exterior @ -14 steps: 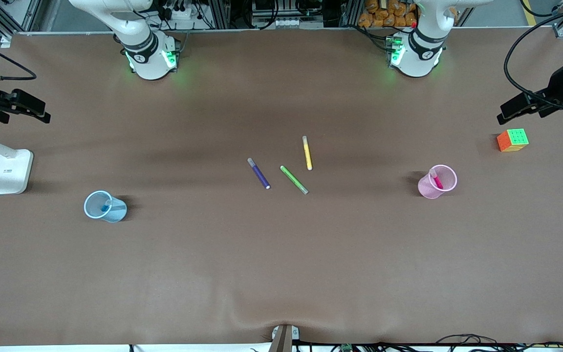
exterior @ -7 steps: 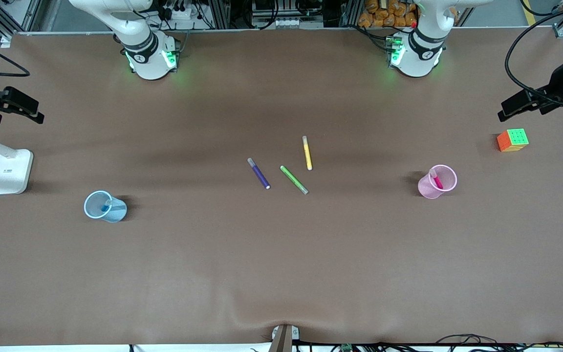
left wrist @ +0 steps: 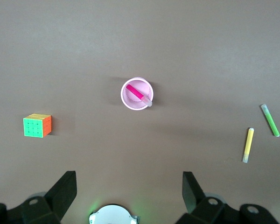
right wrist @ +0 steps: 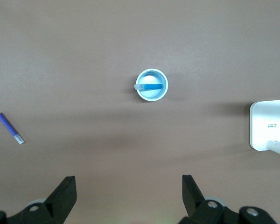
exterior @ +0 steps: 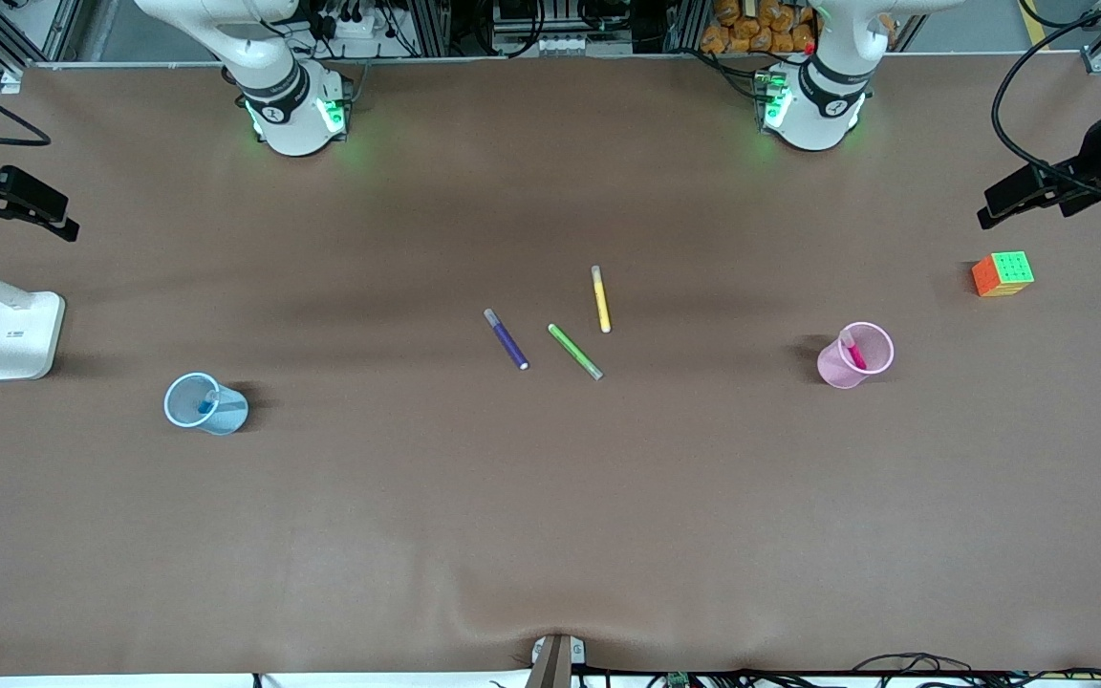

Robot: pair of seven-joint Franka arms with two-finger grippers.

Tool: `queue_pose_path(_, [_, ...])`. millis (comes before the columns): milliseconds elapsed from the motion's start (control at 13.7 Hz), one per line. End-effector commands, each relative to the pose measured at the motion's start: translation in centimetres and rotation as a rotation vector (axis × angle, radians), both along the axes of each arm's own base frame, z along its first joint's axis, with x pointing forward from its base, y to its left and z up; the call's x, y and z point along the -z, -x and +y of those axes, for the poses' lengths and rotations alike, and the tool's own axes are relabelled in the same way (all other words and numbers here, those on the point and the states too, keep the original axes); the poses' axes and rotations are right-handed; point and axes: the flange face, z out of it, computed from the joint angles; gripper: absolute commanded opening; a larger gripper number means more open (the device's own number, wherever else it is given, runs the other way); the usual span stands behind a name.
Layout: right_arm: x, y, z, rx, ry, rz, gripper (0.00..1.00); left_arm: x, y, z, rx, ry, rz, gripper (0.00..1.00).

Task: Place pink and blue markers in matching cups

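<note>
From the front camera I see the pink marker (exterior: pixel 854 354) leaning inside the pink cup (exterior: pixel 842 368) toward the left arm's end of the tabletop, and the blue marker (exterior: pixel 206 403) inside the blue cup (exterior: pixel 223 413) toward the right arm's end. Both jobs look done to me. The left end effector (exterior: pixel 1028 191) hangs over the edge at its own end, the right end effector (exterior: pixel 10 201) over the opposite edge; each cup sits well inward of its arm. Purple marker (exterior: pixel 507 341), green marker (exterior: pixel 575 351) and yellow marker (exterior: pixel 600 298) lie mid-tabletop, untouched.

In the left wrist view I look straight down into the pink cup (left wrist: pixel 136 93): the pink marker (left wrist: pixel 136 93) slants across its mouth, pale end on the rim. The left end effector (left wrist: pixel 129 196) stands wide open, empty.

The right wrist view shows the blue marker (right wrist: pixel 150 87) crossing the blue cup (right wrist: pixel 151 85) likewise, and the right end effector (right wrist: pixel 129 196) is spread open and empty. That lean is unclear from the front.
</note>
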Motion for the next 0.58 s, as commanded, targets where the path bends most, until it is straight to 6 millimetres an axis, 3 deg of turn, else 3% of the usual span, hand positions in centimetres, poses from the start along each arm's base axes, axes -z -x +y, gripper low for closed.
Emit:
queue_pose_path(0, [0.20, 0.19, -0.03, 0.030, 0.004, 0.013, 1.00, -0.93, 0.93, 0.03, 0.040, -0.017, -0.004, 1.00])
queue_pose_path(511, [0.19, 0.31, 0.06, 0.056, 0.004, 0.020, 1.00, -0.52, 0.58, 0.42, 0.042, -0.014, 0.003, 1.00])
